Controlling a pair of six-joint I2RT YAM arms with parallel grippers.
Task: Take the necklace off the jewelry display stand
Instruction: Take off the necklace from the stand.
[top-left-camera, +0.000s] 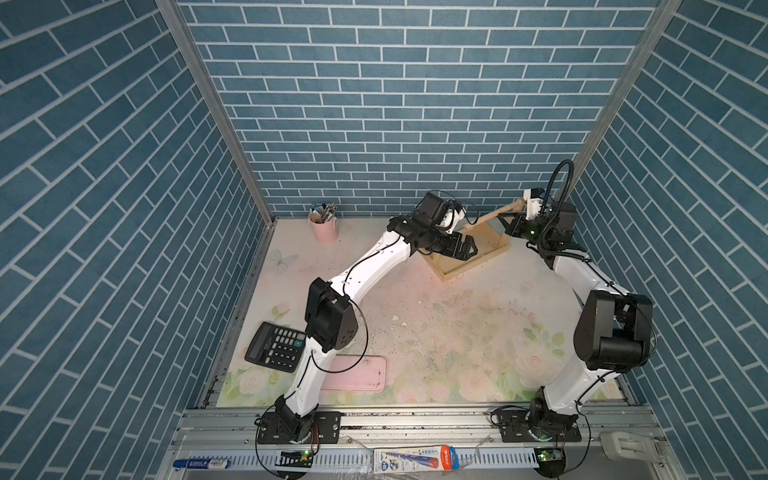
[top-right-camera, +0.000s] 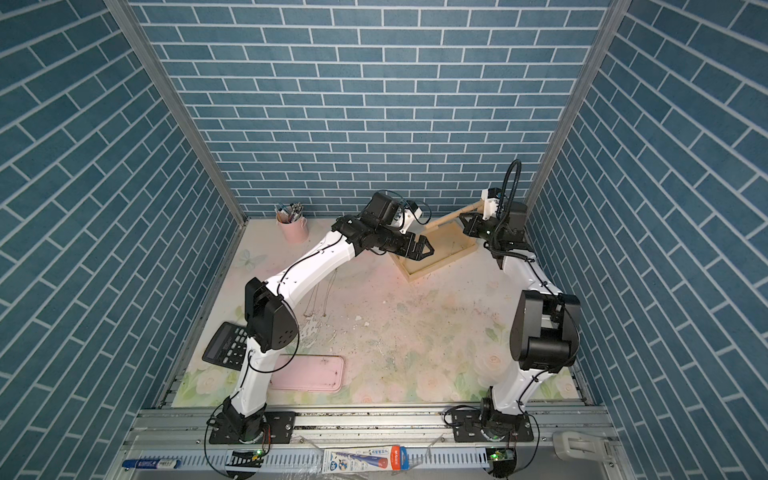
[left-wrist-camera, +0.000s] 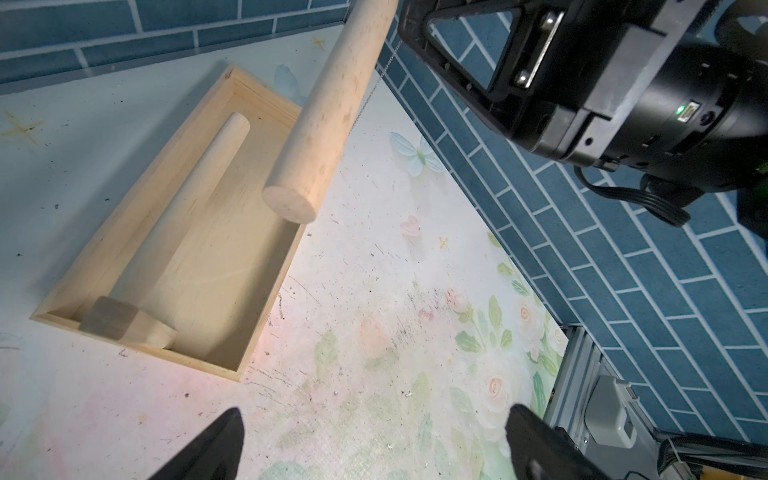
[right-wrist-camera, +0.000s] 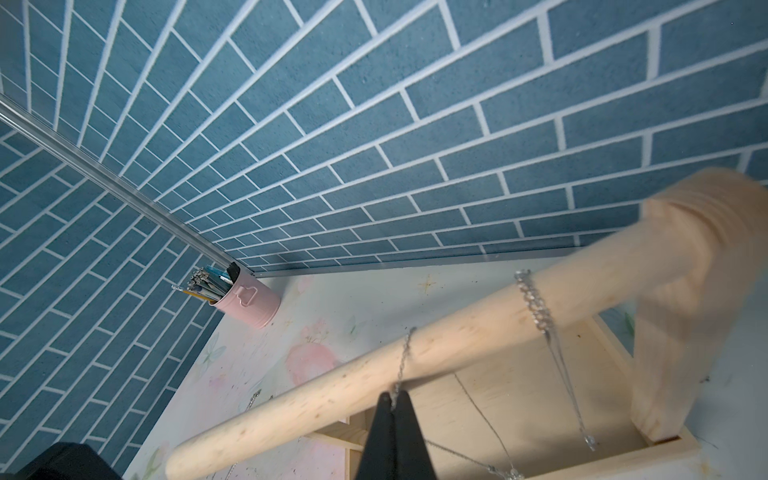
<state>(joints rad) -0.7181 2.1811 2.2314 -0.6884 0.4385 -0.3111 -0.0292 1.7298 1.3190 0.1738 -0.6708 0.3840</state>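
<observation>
Pinching the thin necklace (right-wrist-camera: 404, 353) just under the top bar, the right gripper (right-wrist-camera: 392, 402) is squeezed tight on the chain. The necklace is not off yet. It hangs over the bar of the jewelry display stand (right-wrist-camera: 457, 345). The left gripper (left-wrist-camera: 374, 415) is wide apart and holds nothing. The stand's tray base (left-wrist-camera: 135, 195) holds only its posts. The pink cup (top-left-camera: 324, 230) holds pens (top-left-camera: 326, 208).
</observation>
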